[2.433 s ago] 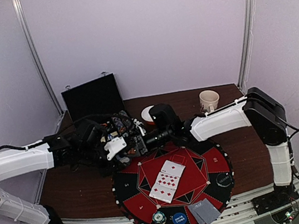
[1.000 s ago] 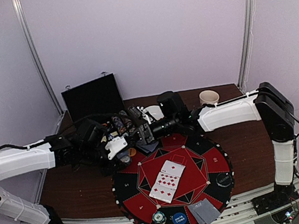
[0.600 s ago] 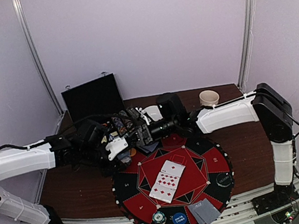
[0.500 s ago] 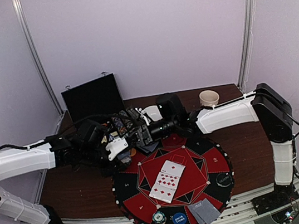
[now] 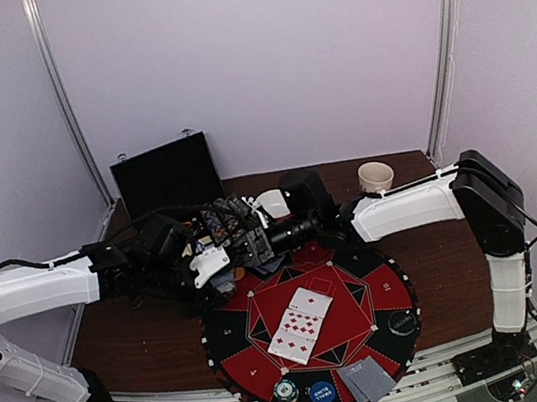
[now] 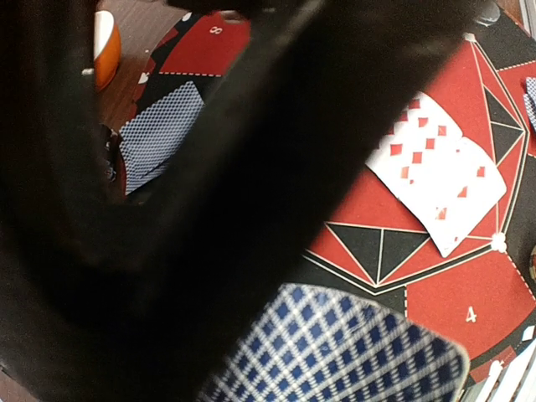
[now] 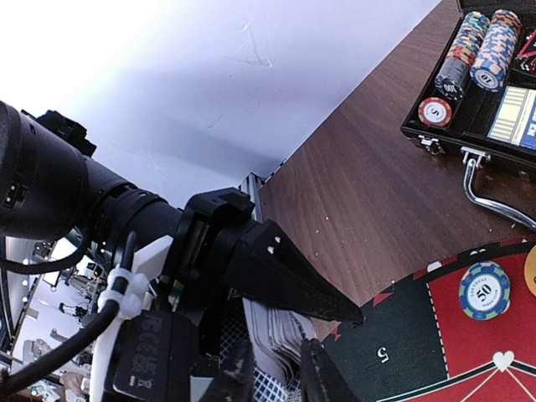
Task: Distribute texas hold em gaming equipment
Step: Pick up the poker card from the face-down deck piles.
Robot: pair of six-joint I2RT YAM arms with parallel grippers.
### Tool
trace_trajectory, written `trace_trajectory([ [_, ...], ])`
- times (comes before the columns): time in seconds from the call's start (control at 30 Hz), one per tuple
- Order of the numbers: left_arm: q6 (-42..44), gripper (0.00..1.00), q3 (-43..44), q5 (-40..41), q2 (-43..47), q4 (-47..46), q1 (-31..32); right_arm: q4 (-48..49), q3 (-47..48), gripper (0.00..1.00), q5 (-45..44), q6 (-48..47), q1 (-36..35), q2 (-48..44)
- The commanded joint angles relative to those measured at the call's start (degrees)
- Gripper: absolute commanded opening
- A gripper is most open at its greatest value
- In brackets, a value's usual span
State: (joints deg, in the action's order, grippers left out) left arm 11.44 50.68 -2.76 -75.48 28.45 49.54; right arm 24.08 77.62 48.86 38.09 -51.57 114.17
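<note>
My left gripper (image 5: 222, 271) hovers over the mat's far-left edge, shut on a deck of playing cards (image 7: 283, 342) with blue-checked backs (image 6: 352, 352). My right gripper (image 7: 280, 378) reaches in from the right. Its fingers (image 7: 322, 377) press against both sides of that deck, just under the left gripper's black finger (image 7: 293, 280). Face-up red-pipped cards (image 5: 302, 324) lie fanned at the mat's centre. Face-down cards (image 5: 366, 380) lie at its near edge and more (image 6: 159, 134) at its far left. A clear disc (image 5: 285, 392), a blue disc (image 5: 321, 392) and a black disc (image 5: 401, 322) rest on the mat.
The round red-and-black mat (image 5: 383, 290) fills the table's near half. An open black briefcase (image 5: 165, 174) stands at the back left, with chip stacks (image 7: 473, 42) in its tray. A "50" chip (image 7: 484, 291) lies on the mat. A bowl (image 5: 271, 202) and a cup (image 5: 375, 178) sit behind.
My right gripper has slid a little to the left onto the deck, and its fingers have closed in on the cards. The left arm has stayed still.
</note>
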Motion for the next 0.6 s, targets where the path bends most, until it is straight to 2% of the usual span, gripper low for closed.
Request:
trace_trajectory([
  [0.0, -0.22, 0.4, 0.65, 0.14, 0.41, -1.82, -0.22, 0.22, -1.15, 0.19, 1.46, -1.37, -0.72, -0.59],
  [0.23, -0.26, 0.4, 0.65, 0.05, 0.4, -1.81, -0.23, -1.93, -1.29, 0.07, 0.82, -3.28, -0.59, -2.11],
  [0.3, -0.26, 0.4, 0.65, 0.05, 0.4, -1.8, -0.19, -3.31, -1.24, 0.0, 0.11, -4.31, -0.56, -2.64],
  [0.57, -0.28, 0.4, 0.63, -0.05, 0.42, -1.79, -0.23, -6.63, -2.58, 0.0, -4.8, -7.85, 0.42, -6.35],
])
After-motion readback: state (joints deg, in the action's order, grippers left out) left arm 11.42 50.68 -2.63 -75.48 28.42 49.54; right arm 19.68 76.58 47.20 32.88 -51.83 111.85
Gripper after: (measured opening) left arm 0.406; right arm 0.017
